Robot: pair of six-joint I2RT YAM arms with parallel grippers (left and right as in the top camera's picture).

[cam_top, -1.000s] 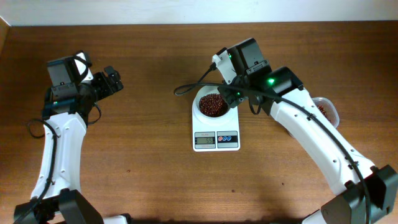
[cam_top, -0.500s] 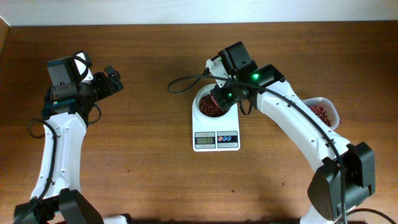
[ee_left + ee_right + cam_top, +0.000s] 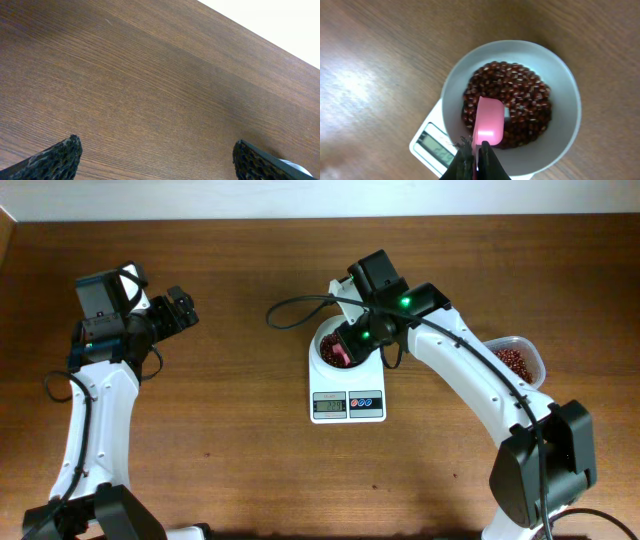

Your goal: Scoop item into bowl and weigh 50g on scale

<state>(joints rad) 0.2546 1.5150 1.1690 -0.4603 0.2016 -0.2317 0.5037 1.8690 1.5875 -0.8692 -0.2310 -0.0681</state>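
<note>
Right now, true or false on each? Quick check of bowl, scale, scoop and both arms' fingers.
1. The bowl sits on the scale. True.
2. The bowl is empty. False: it holds beans.
3. The right fingers are shut on a scoop over the bowl. True.
4. The scoop is blue. False: it is pink.
5. The left fingers hold a second scoop. False: they are open and empty, over bare table.
6. A clear tub of beans stands apart from the scale. True.
</note>
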